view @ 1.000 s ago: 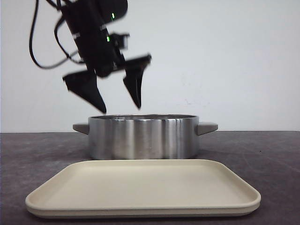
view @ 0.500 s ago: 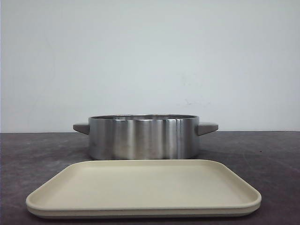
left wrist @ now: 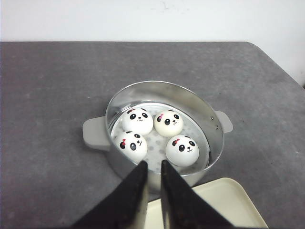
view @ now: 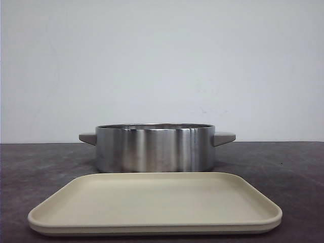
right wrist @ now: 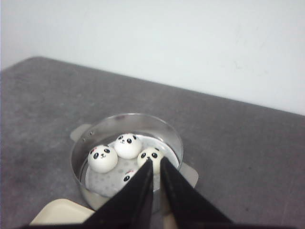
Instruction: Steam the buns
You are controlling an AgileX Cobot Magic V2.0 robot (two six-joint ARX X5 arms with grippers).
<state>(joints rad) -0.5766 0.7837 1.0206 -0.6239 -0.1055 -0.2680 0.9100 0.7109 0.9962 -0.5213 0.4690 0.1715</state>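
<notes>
Left wrist: gripper [left wrist: 153,164] (nearly closed) above buns [left wrist: 156,134].

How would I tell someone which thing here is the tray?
Find the dark grey table and the round shiny steel pot holding four white panda-faced buns. The flat cream rectangular tray lies just in front of it, nearer the robot. Unlike the pot, it is matte, shallow and round-cornered.
</notes>
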